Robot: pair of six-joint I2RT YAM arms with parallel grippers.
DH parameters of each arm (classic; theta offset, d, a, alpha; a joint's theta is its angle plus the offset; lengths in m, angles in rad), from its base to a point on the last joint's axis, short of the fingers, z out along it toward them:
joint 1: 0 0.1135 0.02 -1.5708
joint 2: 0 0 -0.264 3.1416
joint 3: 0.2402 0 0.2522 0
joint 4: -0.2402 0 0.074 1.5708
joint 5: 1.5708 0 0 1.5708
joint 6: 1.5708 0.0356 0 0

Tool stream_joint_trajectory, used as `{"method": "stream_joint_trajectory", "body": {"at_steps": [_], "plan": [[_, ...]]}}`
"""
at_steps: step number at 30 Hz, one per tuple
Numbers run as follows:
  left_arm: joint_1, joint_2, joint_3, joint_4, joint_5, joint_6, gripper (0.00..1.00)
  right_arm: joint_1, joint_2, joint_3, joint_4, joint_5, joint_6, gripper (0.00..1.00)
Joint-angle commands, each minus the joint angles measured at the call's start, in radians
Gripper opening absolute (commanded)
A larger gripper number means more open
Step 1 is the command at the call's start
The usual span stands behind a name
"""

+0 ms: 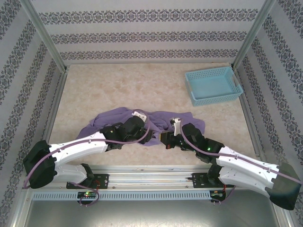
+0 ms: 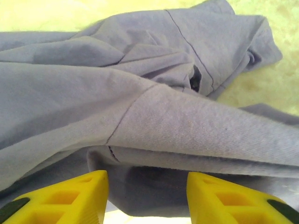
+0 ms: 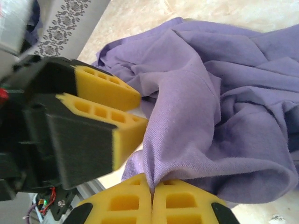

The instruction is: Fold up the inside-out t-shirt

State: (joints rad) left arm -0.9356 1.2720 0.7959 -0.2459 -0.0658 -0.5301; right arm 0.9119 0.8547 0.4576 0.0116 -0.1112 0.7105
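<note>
arms [image 1: 80, 146] bent inward; right gripper [image 3: 152, 185] pinches t-shirt [image 3: 219, 93]

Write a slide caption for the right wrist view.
Right gripper shut on a fold of the inside-out t-shirt, left gripper close alongside the bunched cloth.

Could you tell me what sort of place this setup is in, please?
Probably a robot test cell, not a home: patterned wall panels on metal frame posts enclose a beige table, with two robot arms bolted to a rail at its edge.
</note>
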Motion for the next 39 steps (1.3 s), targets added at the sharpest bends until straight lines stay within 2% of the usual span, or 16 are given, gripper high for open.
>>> {"method": "stream_joint_trajectory", "body": {"at_steps": [1,9,17,22,25,29,37,39], "plan": [[-0.038,0.011,-0.003,0.064,-0.016,0.102,0.46,0.001,-0.026,0.042,0.016,-0.037,0.000,0.00],[-0.068,0.049,0.015,0.113,-0.002,0.160,0.46,0.005,-0.027,0.052,0.002,-0.033,-0.003,0.00],[-0.074,0.061,-0.009,0.242,0.084,0.154,0.46,0.008,-0.016,0.056,0.003,-0.021,0.007,0.00],[-0.074,0.086,-0.004,0.304,0.094,0.132,0.32,0.007,0.001,0.051,0.004,0.000,0.020,0.00],[-0.074,0.075,-0.008,0.312,0.058,0.116,0.15,0.006,-0.002,0.045,-0.026,0.047,0.037,0.00],[-0.074,0.024,-0.033,0.299,-0.002,0.105,0.02,-0.004,-0.021,0.032,-0.060,0.096,0.055,0.00],[-0.072,-0.100,-0.062,0.208,-0.038,0.099,0.00,-0.087,0.004,0.047,-0.151,0.129,0.058,0.00],[-0.071,-0.115,-0.061,0.192,-0.023,0.097,0.00,-0.113,0.017,0.060,-0.175,0.127,0.039,0.06]]}}
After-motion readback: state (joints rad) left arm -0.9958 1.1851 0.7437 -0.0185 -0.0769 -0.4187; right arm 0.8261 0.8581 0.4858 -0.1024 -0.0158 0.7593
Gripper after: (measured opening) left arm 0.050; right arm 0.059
